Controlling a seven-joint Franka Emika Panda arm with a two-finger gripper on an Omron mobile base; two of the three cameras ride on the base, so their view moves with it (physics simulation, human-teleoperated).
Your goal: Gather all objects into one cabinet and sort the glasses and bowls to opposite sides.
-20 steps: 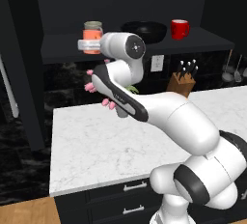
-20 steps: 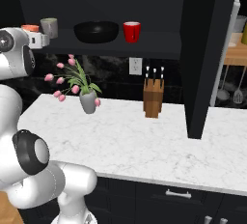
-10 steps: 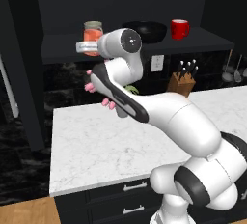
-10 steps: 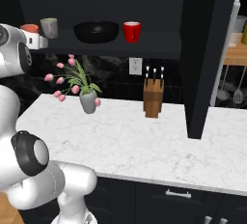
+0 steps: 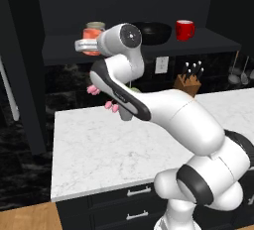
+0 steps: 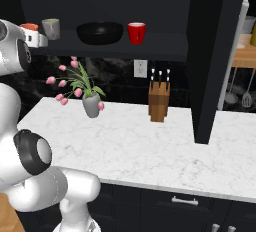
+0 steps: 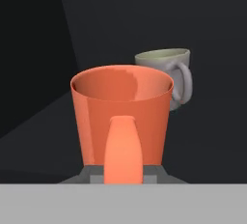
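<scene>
Setting: You face a dark kitchen with a white marble counter (image 6: 150,141) below an open black cabinet (image 6: 165,51), whose dark shelf is the landmark for every line that follows.
Nearest, at the shelf's left end: The gripper (image 7: 123,179) sits at the base of the orange mug (image 7: 123,117), handle toward the camera. Read it as clamped on the mug; the finger tips themselves are mostly covered by the handle.
Just behind the orange mug: The pale grey-white mug (image 7: 166,76) stands upright on the shelf, handle to the right in the hand view, close to the orange mug but apart from it.
Mid-shelf: The black bowl (image 6: 100,32) rests near the middle.
Beside the bowl, toward the door: The red mug (image 6: 136,32) stands just right of the bowl.
Below the shelf: The vase of pink tulips (image 6: 91,103) and the knife block (image 6: 159,101) stay on the counter and need no handling.
Progress: All four items are at shelf level. You can judge gathering as nearly done once the orange mug is released.
Remaining: The red mug sits on the far side of the bowl from the other two mugs, so sorting looks unfinished.
Hidden: You cannot tell whether the orange mug's base touches the shelf. The arm covers part of the shelf in the left base view.
</scene>
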